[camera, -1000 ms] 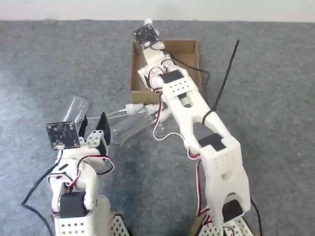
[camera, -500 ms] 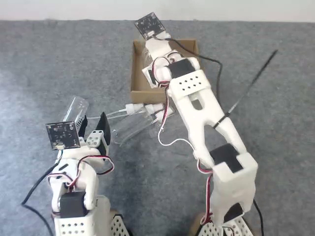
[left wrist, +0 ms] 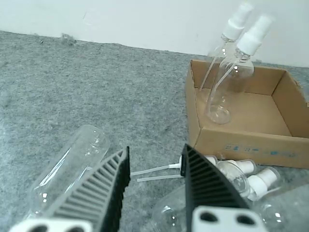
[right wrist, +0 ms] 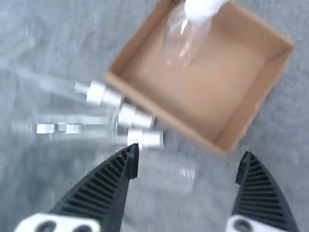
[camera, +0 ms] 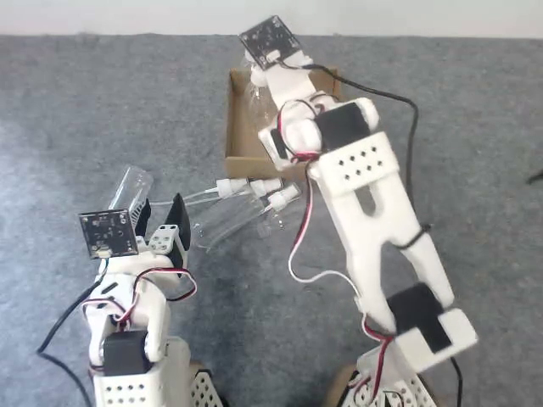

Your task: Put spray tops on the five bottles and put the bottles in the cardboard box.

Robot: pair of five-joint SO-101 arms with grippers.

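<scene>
Cardboard box [left wrist: 241, 140]: one.
Upright bottles [left wrist: 227, 87] [left wrist: 208, 72] inside it, spray tops on: two.
Lying bottle [left wrist: 72, 164] apart on the bench, neck hidden: one.
White spray heads [camera: 229, 185] [camera: 263, 185] [camera: 286, 197] lying just outside the box: three. Whether each sits on a bottle is unclear.
Robot arms: two, left arm [camera: 127, 297] and right arm [camera: 365, 195].

From above, the right arm [camera: 356, 170] covered most of the cardboard box [camera: 233, 127], so what it held could not be made out. At the right wrist, the boxed bottle [right wrist: 183, 34] ran off the edge, and the lying bottles [right wrist: 104, 96] were smeared past counting. A finger [left wrist: 104, 188] of the left gripper [left wrist: 154, 162] masked the near end of the bare bottle [left wrist: 72, 162].
</scene>
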